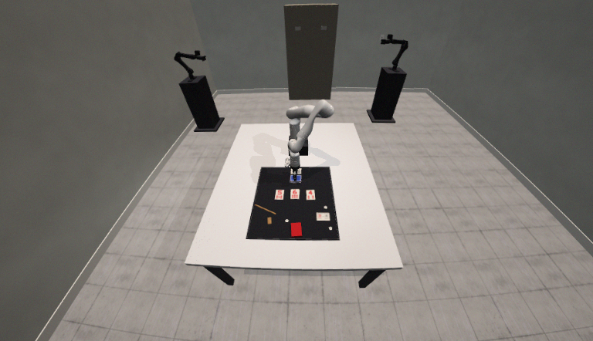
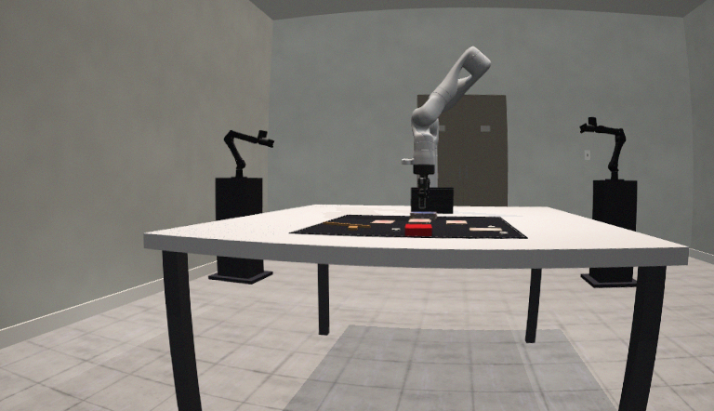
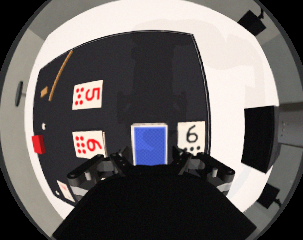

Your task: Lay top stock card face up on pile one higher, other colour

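The gripper (image 1: 295, 177) (image 2: 422, 205) (image 3: 150, 152), open and empty, hangs over the blue-backed face-down stock (image 1: 298, 179) (image 2: 423, 214) (image 3: 150, 142) on the black mat (image 1: 288, 208) (image 2: 315, 229) (image 3: 126, 75); lifting, turning and laying the top card all appear left to do.

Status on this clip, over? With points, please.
Gripper (image 1: 295, 177) (image 2: 422, 206) (image 3: 150, 152) open, nothing held. Blue-backed stock (image 1: 298, 179) (image 3: 150, 142) under it, face down. Black six (image 3: 191, 136) close beside the stock; mind it.

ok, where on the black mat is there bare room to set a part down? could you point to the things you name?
Best patch: between the red block (image 1: 296, 229) (image 2: 418, 230) (image 3: 38, 144) and the row of red-numbered cards. Another: left of the blue-backed stock (image 1: 299, 179) (image 3: 150, 145), behind the red 5 (image 1: 279, 194) (image 3: 88, 95). Crowded: around the stock, under the gripper (image 1: 295, 176) (image 2: 422, 206) (image 3: 150, 152).
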